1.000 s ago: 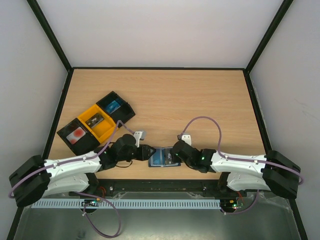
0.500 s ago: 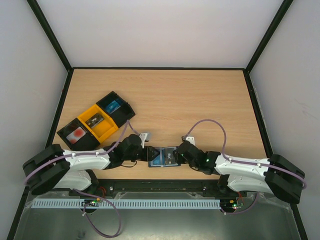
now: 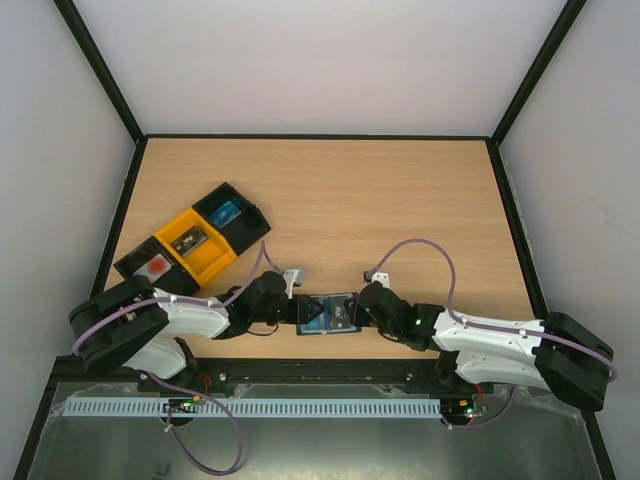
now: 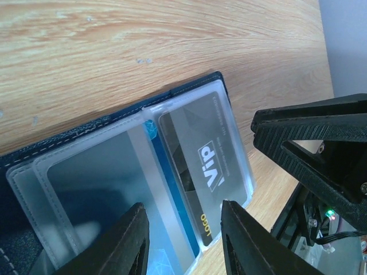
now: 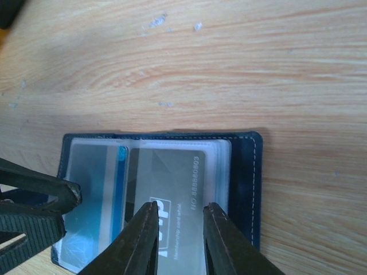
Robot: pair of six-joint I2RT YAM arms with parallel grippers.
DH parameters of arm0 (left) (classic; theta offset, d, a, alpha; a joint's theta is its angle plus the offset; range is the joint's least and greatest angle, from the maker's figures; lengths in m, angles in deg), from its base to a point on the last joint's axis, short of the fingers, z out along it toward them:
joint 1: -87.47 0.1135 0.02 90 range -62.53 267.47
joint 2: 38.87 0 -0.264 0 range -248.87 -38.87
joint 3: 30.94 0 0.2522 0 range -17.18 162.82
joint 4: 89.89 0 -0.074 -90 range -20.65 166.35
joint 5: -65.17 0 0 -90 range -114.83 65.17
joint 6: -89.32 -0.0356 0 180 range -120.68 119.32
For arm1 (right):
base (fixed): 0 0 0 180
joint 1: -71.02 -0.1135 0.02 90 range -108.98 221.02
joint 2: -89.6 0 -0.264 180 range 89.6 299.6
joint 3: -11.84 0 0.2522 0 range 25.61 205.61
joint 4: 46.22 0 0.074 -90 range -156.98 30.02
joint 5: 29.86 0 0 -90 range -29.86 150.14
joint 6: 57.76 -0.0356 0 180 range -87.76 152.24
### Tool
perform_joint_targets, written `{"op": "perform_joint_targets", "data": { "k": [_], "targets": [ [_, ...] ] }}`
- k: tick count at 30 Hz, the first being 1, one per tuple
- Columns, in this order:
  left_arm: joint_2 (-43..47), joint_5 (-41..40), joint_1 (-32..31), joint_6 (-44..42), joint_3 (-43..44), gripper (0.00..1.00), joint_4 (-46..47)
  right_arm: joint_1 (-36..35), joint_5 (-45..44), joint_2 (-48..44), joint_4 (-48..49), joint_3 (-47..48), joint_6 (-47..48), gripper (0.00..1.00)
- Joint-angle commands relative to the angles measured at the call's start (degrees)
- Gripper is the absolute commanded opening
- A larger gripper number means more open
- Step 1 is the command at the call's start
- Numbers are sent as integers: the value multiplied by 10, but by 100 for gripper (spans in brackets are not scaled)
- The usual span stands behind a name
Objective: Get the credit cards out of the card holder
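Arms lie low over the table (image 3: 400, 200) from above, left gripper (image 3: 297, 312) and right gripper (image 3: 357, 312) meeting at the open card holder (image 3: 327, 314) by the near edge; left wrist: fingers (image 4: 129, 240) moderately apart above its clear sleeves; right wrist: fingers (image 5: 143, 240) narrowly apart over the sleeved grey Vip card (image 5: 172, 177).

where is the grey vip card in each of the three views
top external: grey vip card sits low centre, just right of the blue card.
left wrist: grey vip card is centre right, slanted, under a clear sleeve.
right wrist: grey vip card is bottom centre, running off the lower edge.
shared landmark: the blue card, beside it in the open card holder.
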Motion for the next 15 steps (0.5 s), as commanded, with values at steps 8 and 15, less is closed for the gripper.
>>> {"op": "perform_joint_targets", "data": {
  "k": [8, 15],
  "targets": [
    [-24, 1, -2, 0, -12, 38, 37, 2, 17, 37, 63, -28, -11, 21],
    [-24, 0, -2, -2, -11, 37, 35, 3, 25, 62, 78, -41, -18, 15]
  ]
}}
